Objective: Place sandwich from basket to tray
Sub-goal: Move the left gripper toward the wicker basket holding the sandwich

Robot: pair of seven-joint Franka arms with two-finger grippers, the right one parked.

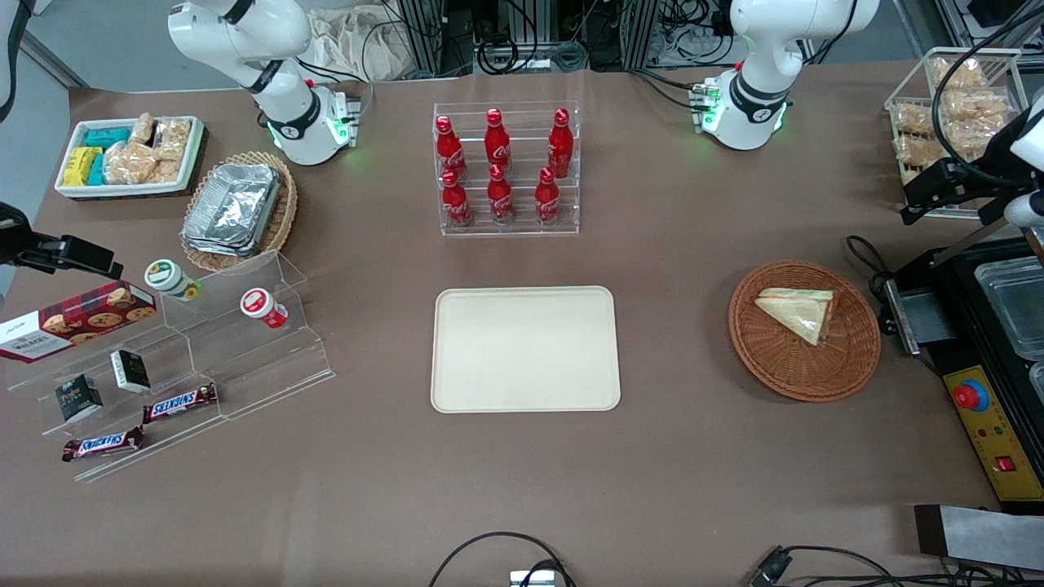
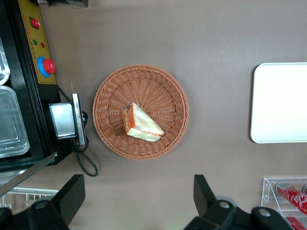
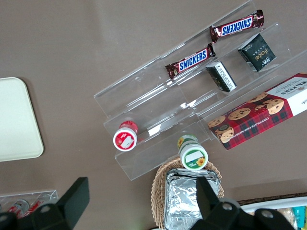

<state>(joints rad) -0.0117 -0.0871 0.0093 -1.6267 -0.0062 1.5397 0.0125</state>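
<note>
Now sandwich (image 2: 142, 124) lies in basket (image 2: 115, 86) (tray (image 1: 473, 383) bare), tool (image 2: 136, 201) spread above.

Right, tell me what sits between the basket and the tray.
Nothing: in the front view only bare brown table separates the basket from the tray. The open gripper hangs above the basket's sandwich.

Pretty clearly a robotics lab dressed up like a little snack shop. Two white robot arms are bolted onto a brown worktop (image 1: 693, 456), with cable bundles and metal framing just past the worktop's edge. Besides the cola bottle rack (image 1: 507, 169) there are clear display steps (image 1: 196, 359) holding chocolate bars (image 1: 179, 402), plus a control box with a red stop button (image 1: 971, 397).
</note>
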